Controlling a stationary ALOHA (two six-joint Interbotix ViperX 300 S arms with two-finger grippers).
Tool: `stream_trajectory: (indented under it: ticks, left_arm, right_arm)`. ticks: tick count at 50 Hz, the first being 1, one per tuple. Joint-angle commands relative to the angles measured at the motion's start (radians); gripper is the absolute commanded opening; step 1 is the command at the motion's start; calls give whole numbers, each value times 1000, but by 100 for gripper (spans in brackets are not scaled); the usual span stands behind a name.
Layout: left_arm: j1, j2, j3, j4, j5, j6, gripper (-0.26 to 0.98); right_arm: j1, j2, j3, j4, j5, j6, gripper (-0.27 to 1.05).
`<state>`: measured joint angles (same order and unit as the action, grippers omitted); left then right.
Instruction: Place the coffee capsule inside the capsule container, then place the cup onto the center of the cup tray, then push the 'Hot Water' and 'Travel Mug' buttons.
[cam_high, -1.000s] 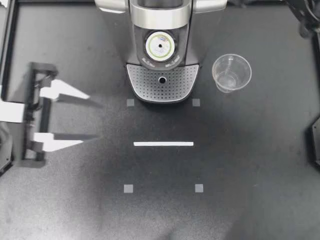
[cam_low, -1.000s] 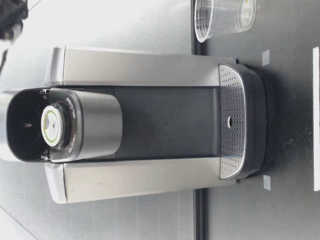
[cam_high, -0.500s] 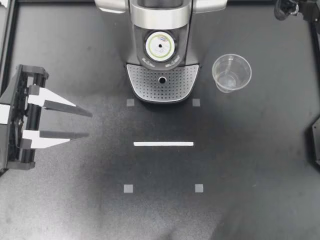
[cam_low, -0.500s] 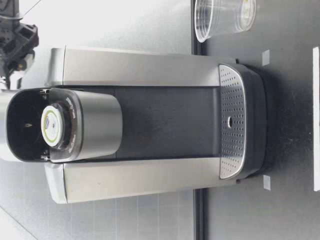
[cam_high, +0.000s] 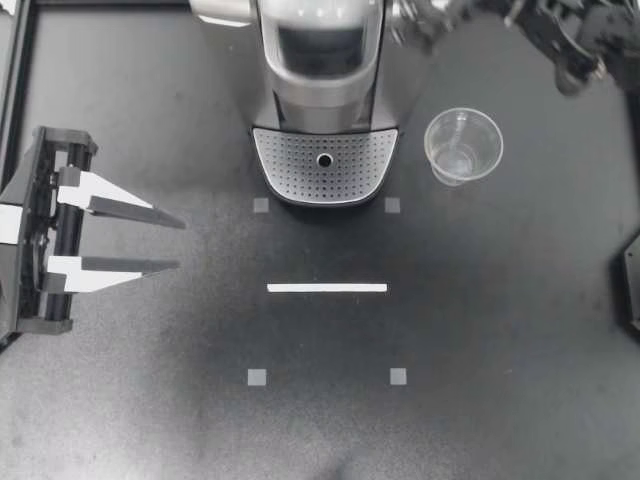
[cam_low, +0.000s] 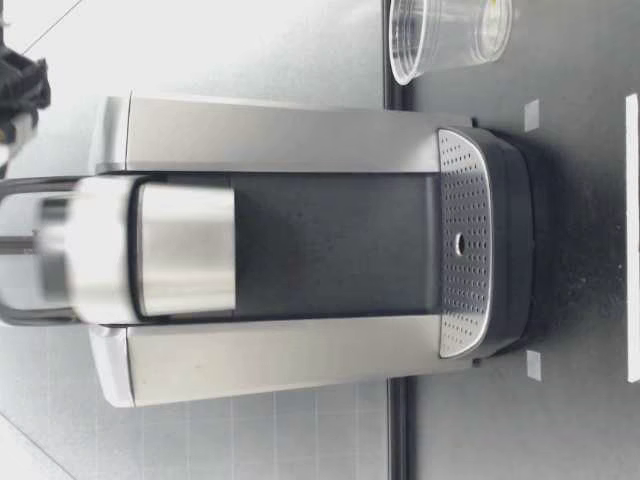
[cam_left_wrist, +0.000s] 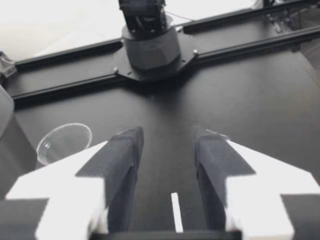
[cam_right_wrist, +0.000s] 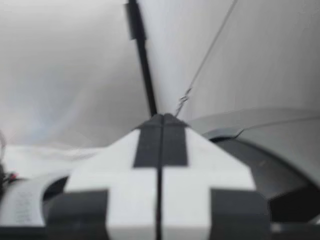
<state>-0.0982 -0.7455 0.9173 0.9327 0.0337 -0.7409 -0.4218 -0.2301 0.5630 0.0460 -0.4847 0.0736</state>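
The coffee machine (cam_high: 325, 90) stands at the back centre with its lid (cam_high: 322, 45) down, so the capsule is hidden. Its perforated cup tray (cam_high: 325, 165) is bare; the low view shows the tray (cam_low: 460, 245) and the blurred lid (cam_low: 110, 250). A clear plastic cup (cam_high: 463, 146) stands upright on the table, to the right of the tray. My right gripper (cam_high: 425, 25) is shut and empty at the machine's top right corner; its own view shows the gripper (cam_right_wrist: 160, 125) over the grey machine top (cam_right_wrist: 260, 150). My left gripper (cam_high: 178, 244) hovers open and empty at the far left.
A white tape line (cam_high: 327, 288) and small grey square marks (cam_high: 257, 377) lie on the black table in front of the machine. In the left wrist view, the cup (cam_left_wrist: 64, 142) stands beside my left gripper (cam_left_wrist: 167, 137), and my right arm's base (cam_left_wrist: 150, 45) is ahead.
The machine's lid has come down over the capsule. My right arm has swung in from the right to the machine's top. My left gripper's fingers have narrowed slightly.
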Motion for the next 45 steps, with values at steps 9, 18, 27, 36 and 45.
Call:
stream_trajectory:
  ticks: [9, 18, 27, 36, 45]
  left_arm:
    - [3, -3, -14, -5, -6, -2, 37]
    - [3, -5, -12, -14, -6, -2, 37]
    - [3, -5, -12, -18, -8, -2, 37]
    - [3, -5, -12, -20, -8, -2, 37]
    - [3, -3, -5, -34, -8, -2, 37]
  right_arm:
    - [78, -63, 58, 6, -5, 5, 0]
    - [103, -60, 114, 20, 3, 28, 0]
    - [106, -66, 156, 20, 3, 71, 0]
    - [115, -81, 193, 20, -8, 92, 0]
    - [112, -179, 249, 48, 58, 196, 0]
